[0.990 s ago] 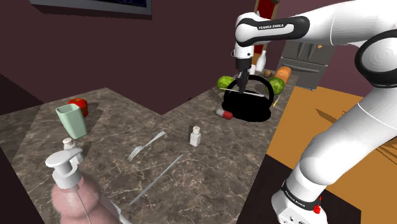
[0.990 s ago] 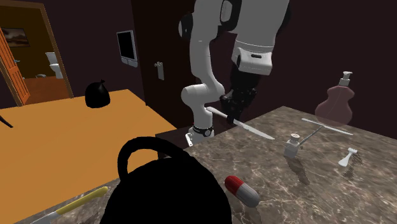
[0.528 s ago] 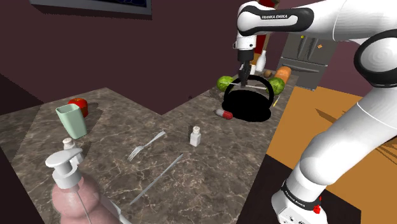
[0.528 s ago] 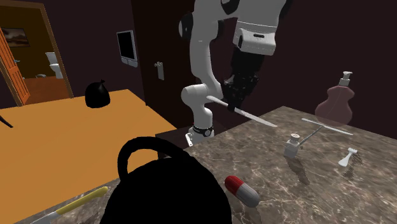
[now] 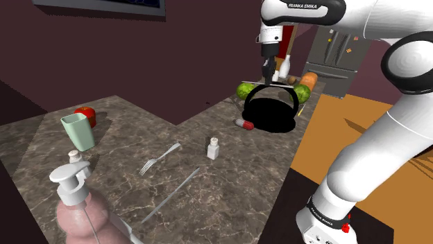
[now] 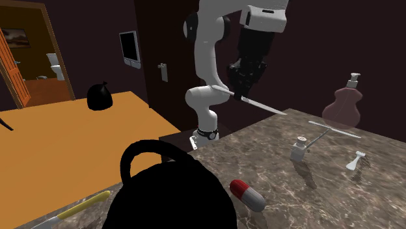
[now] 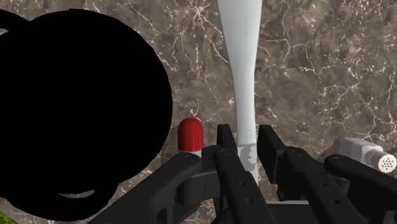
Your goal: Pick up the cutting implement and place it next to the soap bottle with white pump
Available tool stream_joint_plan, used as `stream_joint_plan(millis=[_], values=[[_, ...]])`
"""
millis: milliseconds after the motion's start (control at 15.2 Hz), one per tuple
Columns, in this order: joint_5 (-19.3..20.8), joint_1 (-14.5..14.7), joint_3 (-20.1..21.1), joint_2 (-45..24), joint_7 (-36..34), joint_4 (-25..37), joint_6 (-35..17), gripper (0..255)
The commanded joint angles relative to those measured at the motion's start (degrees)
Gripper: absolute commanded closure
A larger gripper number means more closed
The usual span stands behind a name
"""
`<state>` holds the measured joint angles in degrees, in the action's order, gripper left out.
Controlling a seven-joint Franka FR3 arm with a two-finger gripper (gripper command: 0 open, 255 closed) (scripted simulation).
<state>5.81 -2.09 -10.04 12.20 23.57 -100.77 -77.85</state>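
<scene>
Soap bottle (image 5: 76, 218) w/ white pump is sitting on the worktop (image 5: 208, 184), at the shoulder view's lower left. Black pot (image 5: 270, 116) is sitting far right of the bottle. Gripper (image 5: 268, 73) is hanging far right of the bottle too, and higher. It's squeezing the pale knife (image 6: 261, 106) near its middle. Knife is lying flat, prob. so it isn't bumping stuff on the way over.
</scene>
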Motion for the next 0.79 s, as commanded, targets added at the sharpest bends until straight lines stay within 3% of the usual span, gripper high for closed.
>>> stream_joint_plan(millis=[0,726], values=[[-0.06,0.03,0.04,-0.48,0.10,2.08,1.63,255],[-0.37,0.03,-0.09,-4.29,1.21,15.10,10.83,255]])
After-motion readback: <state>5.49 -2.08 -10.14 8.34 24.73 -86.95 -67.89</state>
